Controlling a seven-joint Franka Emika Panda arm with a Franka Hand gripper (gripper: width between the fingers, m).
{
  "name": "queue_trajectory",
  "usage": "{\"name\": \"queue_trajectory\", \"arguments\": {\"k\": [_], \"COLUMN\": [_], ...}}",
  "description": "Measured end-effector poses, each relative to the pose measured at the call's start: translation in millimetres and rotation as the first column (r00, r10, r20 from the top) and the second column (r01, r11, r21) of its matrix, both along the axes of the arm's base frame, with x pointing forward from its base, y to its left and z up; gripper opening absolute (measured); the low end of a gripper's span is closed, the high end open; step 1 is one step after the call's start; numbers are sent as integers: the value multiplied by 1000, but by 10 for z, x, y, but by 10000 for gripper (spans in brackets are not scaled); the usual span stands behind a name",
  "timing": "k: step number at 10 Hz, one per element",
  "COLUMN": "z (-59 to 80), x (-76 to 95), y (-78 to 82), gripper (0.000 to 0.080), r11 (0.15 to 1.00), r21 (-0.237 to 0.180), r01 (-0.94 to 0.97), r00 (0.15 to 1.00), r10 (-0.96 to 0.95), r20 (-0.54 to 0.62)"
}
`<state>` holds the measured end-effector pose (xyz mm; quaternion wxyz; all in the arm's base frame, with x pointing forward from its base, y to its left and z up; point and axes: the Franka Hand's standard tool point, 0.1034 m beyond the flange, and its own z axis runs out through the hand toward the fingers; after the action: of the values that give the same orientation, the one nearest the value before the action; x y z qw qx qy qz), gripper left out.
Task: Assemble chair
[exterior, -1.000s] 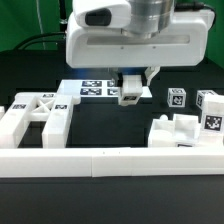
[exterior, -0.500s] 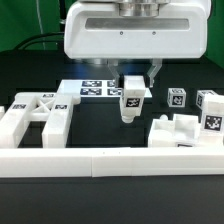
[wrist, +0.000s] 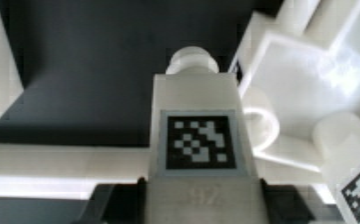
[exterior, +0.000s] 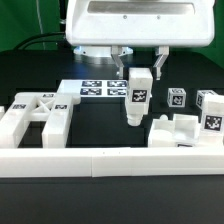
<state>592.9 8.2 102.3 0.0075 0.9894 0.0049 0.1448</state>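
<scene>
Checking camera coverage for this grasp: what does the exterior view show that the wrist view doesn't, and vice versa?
Exterior only: the hand gripping the top of the square post, the X-braced panel, the marker board and the border rail in front.
Clearer in the wrist view: the round peg on the post's far end.
Both: the post with its tag, held upright over the dark table, and white frame parts beside it.

A chunky matte-white square plastic post (exterior: 139, 96), tag showing, hangs upright in the air. The flat white X-braced panel (exterior: 30, 108) lies at the exterior view's left, and the blocky white frames (exterior: 180, 131) at its right.
</scene>
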Motion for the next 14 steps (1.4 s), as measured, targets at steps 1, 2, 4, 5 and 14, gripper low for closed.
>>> {"name": "queue_trajectory", "arguments": {"k": [1, 2, 4, 5, 14], "z": [100, 81, 85, 117, -30], "x": [141, 148, 158, 200, 214], "y": [50, 29, 17, 3, 337], "gripper": [287, 287, 287, 287, 287], "r11": [1000, 1000, 1000, 1000, 999], "r21": [3, -5, -10, -25, -14], "r01": [-8, -11, -10, -11, -40], "r00": [1000, 999, 997, 986, 983], "r10": [8, 12, 11, 15, 42], "r20": [19, 47, 76, 164, 178]}}
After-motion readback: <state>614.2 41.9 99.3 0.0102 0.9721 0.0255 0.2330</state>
